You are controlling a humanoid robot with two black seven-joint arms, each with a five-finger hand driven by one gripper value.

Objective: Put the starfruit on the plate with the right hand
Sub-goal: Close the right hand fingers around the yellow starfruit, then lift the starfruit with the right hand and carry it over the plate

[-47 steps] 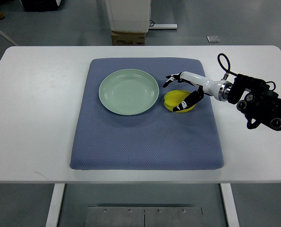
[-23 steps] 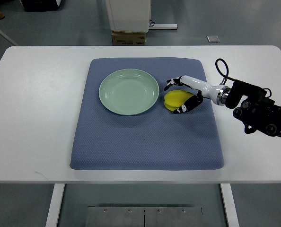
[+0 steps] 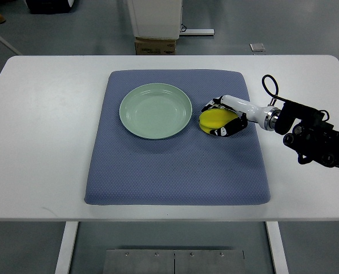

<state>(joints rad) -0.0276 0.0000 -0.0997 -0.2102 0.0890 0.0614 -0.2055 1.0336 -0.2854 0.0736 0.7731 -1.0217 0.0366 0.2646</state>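
Observation:
A yellow starfruit [image 3: 213, 119] lies on the blue mat [image 3: 175, 165], just right of the pale green plate [image 3: 155, 110]. My right hand [image 3: 220, 119] comes in from the right edge and its fingers curl around the starfruit from the far and near sides, closed on it. The fruit still rests on the mat. The plate holds nothing.
The mat lies on a white table [image 3: 38, 125]. A cardboard box [image 3: 156, 45] and a white cabinet base [image 3: 155, 17] stand on the floor beyond the table's far edge. My right arm's dark forearm [image 3: 318, 140] hovers over the table's right side.
My right hand has lowered and its fingers have closed in from spread to wrapped around the starfruit. The starfruit has stayed in place.

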